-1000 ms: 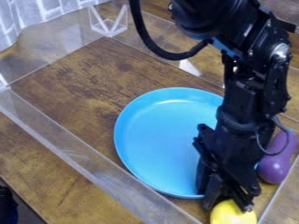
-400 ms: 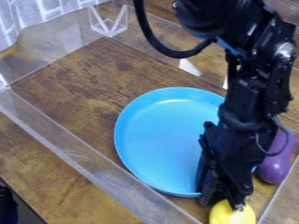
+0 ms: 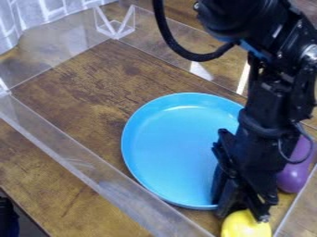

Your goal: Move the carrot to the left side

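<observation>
My gripper (image 3: 249,205) points straight down at the near right rim of the blue plate (image 3: 168,148). Its black fingers stand apart, partly open, with their tips just above a yellow rounded object (image 3: 246,225) at the bottom edge of the picture. Whether the tips touch it or hold anything I cannot tell. No carrot shows; it is hidden or out of view.
A purple eggplant-like object (image 3: 295,172) lies right of the gripper on the wooden tabletop (image 3: 87,83). Clear plastic walls (image 3: 62,157) fence the table at the left and front. A clear plastic stand (image 3: 115,22) is at the back.
The upper arm has shifted slightly to the right in the picture. The gripper itself has stayed at the plate's near right rim.
</observation>
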Tool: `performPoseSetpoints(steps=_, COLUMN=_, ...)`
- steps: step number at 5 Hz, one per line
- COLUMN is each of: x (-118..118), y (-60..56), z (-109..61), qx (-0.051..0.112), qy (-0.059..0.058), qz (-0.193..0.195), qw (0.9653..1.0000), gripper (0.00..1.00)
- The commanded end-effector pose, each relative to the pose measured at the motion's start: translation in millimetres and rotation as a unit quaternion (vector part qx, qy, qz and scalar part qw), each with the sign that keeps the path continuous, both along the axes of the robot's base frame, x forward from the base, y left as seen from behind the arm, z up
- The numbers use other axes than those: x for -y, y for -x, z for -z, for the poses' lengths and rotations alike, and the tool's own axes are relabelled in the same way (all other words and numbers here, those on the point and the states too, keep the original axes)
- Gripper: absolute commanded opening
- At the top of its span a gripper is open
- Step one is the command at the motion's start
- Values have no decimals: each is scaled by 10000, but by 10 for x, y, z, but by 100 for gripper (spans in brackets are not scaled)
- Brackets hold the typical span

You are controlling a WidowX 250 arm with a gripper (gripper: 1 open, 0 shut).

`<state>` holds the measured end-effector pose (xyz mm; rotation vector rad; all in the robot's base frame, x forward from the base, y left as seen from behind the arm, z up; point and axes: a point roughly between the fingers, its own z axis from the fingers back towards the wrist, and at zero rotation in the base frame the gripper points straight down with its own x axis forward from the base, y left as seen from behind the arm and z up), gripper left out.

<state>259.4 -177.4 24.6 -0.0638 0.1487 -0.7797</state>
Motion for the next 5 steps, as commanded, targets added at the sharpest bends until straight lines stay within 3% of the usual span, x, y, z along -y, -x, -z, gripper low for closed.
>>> performPoseSetpoints(steps=1, x=130, y=91, z=-1, qx=56, qy=116, qz=-11, qw=9999, gripper=0)
performPoseSetpoints(steps=2, x=111, y=80, z=6, qx=85, qy=104, qz=301, qw=9995, gripper=0)
performPoseSetpoints(steps=4, x=-8, y=89, z=-47, qx=148, qy=72, qz=208, qw=9996, gripper=0)
performPoseSetpoints(steps=5, x=29, y=88, z=-114, qx=174, qy=61, qz=551, qw=9983, gripper=0)
